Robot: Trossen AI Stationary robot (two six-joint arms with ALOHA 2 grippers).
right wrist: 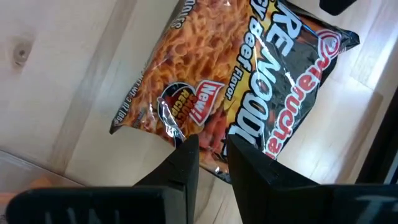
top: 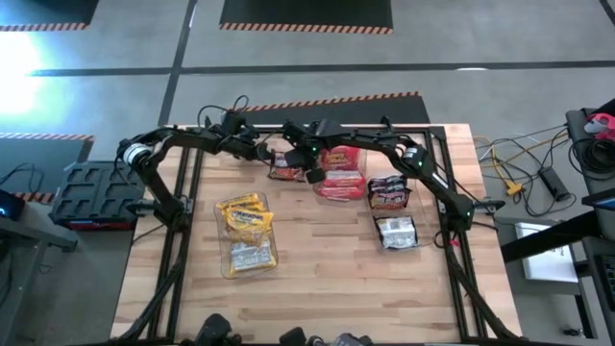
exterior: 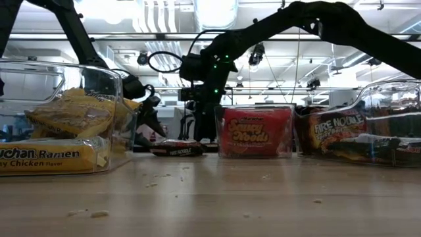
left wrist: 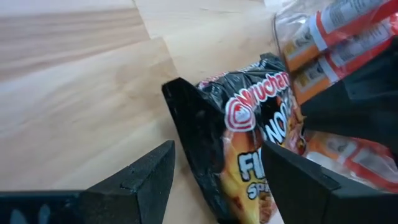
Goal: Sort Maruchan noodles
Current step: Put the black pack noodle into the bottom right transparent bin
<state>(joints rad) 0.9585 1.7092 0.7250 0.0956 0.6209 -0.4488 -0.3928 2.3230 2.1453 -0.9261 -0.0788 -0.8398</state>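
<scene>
Black and crinkly, 1 loose packet (top: 285,170) of Maruchan noodles lies flat on the wooden table (top: 327,279) toward the far edge, just left of the bin of red packets (top: 340,171). Both arms crowd in over it. The right gripper (right wrist: 208,163) sits at the packet's edge with its fingers drawn nearly together on a fold of the wrapper, so it looks pinched, though I cannot tell from where I stand whether the hold is firm. In the level view that same gripper (exterior: 205,135) stands right above the flat dark packet (exterior: 176,149). The left gripper (left wrist: 214,177) is spread wide, 1 finger on bare wood and the other over the packet's orange face, nothing held between them.

Around them, 3 clear bins stand on the table: the yellow chicken packets (top: 246,217) fill the one nearer the left arm, with a silvery packet (top: 252,256) at its near end; the red ones sit at the middle far side; a bin of dark fire-noodle packets (top: 388,193) stands to the right of that, and a silvery packet (top: 395,232) lies at its near end.
</scene>
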